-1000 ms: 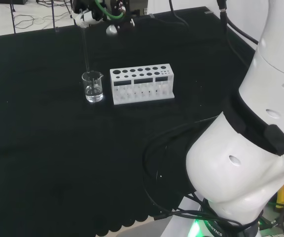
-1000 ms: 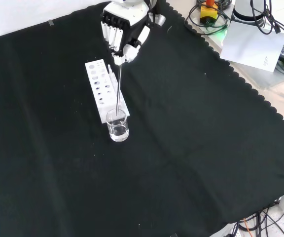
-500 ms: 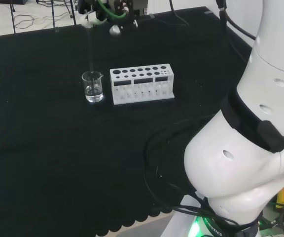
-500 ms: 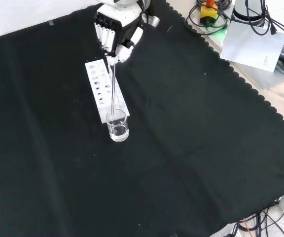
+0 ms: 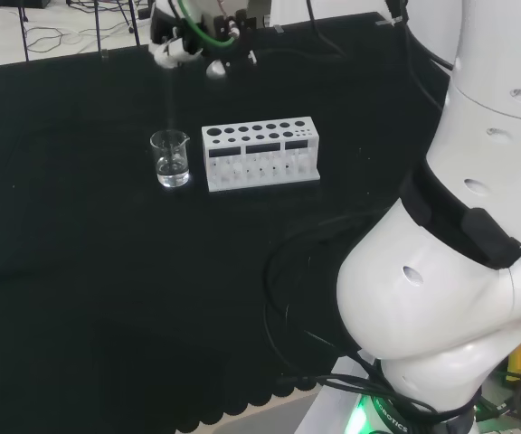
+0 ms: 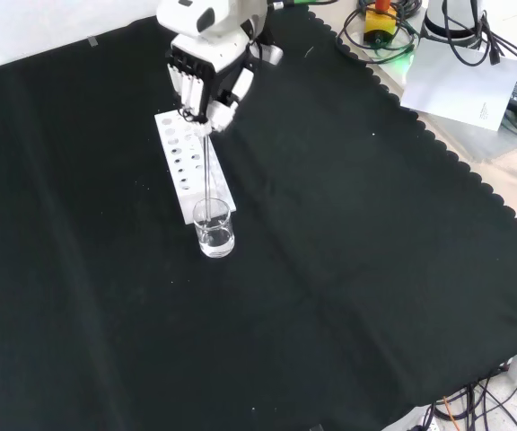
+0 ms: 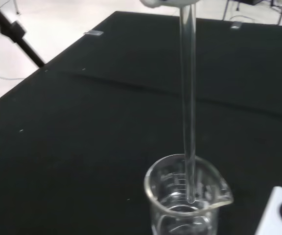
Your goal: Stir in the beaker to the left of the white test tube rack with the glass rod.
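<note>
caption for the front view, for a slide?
The hand holds a glass rod with its lower end in the beaker beside the white test tube rack.

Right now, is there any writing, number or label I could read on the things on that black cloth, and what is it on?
Nothing can be read.
beaker: faint raised lines on the glass, too blurred to read as numbers.
white test tube rack: plain, with no print on it.
glass rod: clear, no marks.
white sheet beyond the cloth: a small mark, too small to read.
</note>
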Controlling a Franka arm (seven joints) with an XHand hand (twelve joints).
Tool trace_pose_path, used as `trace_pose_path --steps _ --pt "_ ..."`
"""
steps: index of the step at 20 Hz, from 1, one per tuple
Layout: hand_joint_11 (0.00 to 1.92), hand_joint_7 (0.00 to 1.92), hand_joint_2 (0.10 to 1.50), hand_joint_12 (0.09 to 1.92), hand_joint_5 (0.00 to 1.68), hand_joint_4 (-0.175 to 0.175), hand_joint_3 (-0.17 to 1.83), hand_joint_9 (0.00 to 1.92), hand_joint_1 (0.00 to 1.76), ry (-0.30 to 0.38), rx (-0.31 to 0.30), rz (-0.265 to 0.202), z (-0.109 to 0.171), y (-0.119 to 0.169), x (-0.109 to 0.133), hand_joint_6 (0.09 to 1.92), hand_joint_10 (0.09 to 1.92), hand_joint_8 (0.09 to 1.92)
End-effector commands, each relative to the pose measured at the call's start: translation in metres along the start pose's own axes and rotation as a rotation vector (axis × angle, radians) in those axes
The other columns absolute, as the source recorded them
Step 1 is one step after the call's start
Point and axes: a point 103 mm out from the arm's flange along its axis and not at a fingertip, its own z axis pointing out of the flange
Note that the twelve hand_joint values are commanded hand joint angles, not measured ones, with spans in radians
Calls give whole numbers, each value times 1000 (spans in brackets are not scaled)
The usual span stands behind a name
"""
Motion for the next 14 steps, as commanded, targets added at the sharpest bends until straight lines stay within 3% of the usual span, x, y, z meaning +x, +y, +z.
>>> trace_pose_path --steps 1,14 --pt "1573 1283 1078 740 1251 -175 -175 1561 1320 -17 14 -45 5 9 15 368 803 788" --pt "1573 1284 1078 741 1253 -175 -175 1562 1320 6 54 -71 33 16 26 364 802 786"
